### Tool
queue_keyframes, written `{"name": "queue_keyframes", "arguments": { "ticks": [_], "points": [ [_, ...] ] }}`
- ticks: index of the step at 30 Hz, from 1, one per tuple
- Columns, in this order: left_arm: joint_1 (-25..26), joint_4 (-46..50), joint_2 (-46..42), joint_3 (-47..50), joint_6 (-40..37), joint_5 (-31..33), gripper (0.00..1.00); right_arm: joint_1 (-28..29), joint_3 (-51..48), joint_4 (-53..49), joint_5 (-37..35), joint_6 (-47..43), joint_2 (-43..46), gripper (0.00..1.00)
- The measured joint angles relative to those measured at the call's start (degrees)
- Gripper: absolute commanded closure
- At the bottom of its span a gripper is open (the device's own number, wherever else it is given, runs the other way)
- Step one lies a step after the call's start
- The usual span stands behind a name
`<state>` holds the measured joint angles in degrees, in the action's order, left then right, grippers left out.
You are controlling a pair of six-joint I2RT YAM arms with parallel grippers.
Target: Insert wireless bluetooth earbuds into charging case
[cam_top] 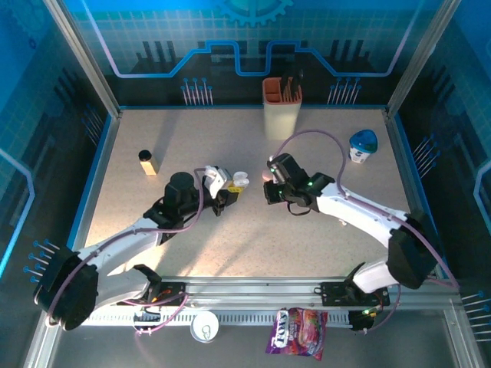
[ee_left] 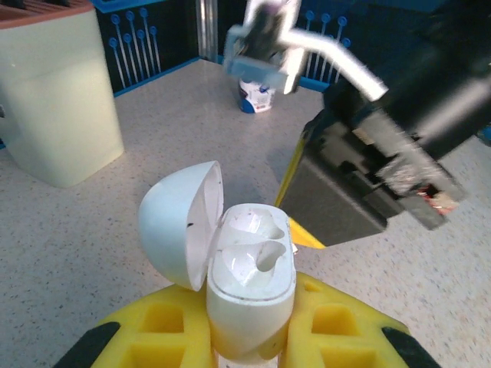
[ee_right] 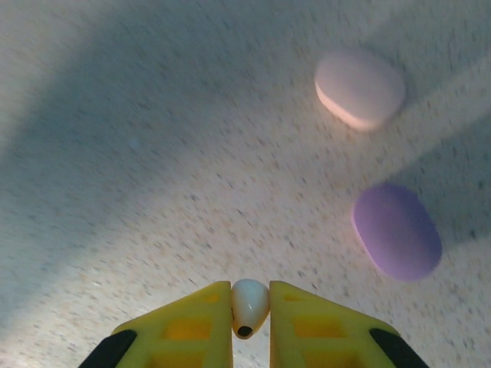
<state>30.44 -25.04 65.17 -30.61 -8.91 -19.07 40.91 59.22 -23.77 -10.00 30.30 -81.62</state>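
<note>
Earbud [ee_right: 249, 305] check: it's a tiny white one, and your right gripper [ee_right: 249, 296] has it pinched between the yellow fingertips. Its rounded end pokes out past the tips, and there's a dark dot on the end tucked back between them. The jaws are closed right down on it, with barely a sliver of gap on either side.

Your left gripper [ee_left: 252, 307] is clamped on the white charging case [ee_left: 249, 284]. The yellow fingers press its two sides and hold it upright. The lid is flipped open and leans off to the left, so you can look straight down into both wells.

From the top camera, the left gripper [cam_top: 226, 193] and the charging case [cam_top: 239, 181] sit just left of the table's middle. The right gripper [cam_top: 270, 184] is just to the right of them, close but not touching. I can't make out the earbud itself from up there, it's too small.

Under the right wrist, two closed pebble-shaped cases lie on the speckled table [cam_top: 192, 253]. A pink case [ee_right: 360, 88] and a purple case [ee_right: 397, 230] are near each other with a gap between them.

Further out, a beige holder [cam_top: 281, 107] stands at the far edge. A blue-and-white container [cam_top: 363, 146] is over on the far right, and a little black-capped bottle [cam_top: 147, 162] is on the left. Down past the near rail, a candy bag [cam_top: 298, 333] lies beside a white round lid-looking thing [cam_top: 205, 326].
</note>
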Motion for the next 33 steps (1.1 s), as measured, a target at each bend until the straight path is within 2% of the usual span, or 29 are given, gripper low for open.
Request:
{"name": "queue_keyframes", "arguments": {
  "ticks": [6,12,23,33],
  "points": [
    [1.14,-12.35,4.72,1.68,1.62,0.76,1.0,0.0,-3.1,8.37,2.36,-3.56,6.56,0.87],
    [1.16,-17.62,7.54,2.34,1.95,0.15,1.0,0.0,-3.85,12.83,5.22,-6.25,11.08,0.87],
    [1.2,-16.94,7.54,2.34,-1.55,-1.16,1.0,-0.07,-3.28,16.72,12.26,-6.91,11.21,0.88],
    [1.2,-16.85,7.54,2.34,-1.53,-1.33,1.0,0.83,-0.33,16.98,14.99,-7.96,8.28,0.88]
  ]
}}
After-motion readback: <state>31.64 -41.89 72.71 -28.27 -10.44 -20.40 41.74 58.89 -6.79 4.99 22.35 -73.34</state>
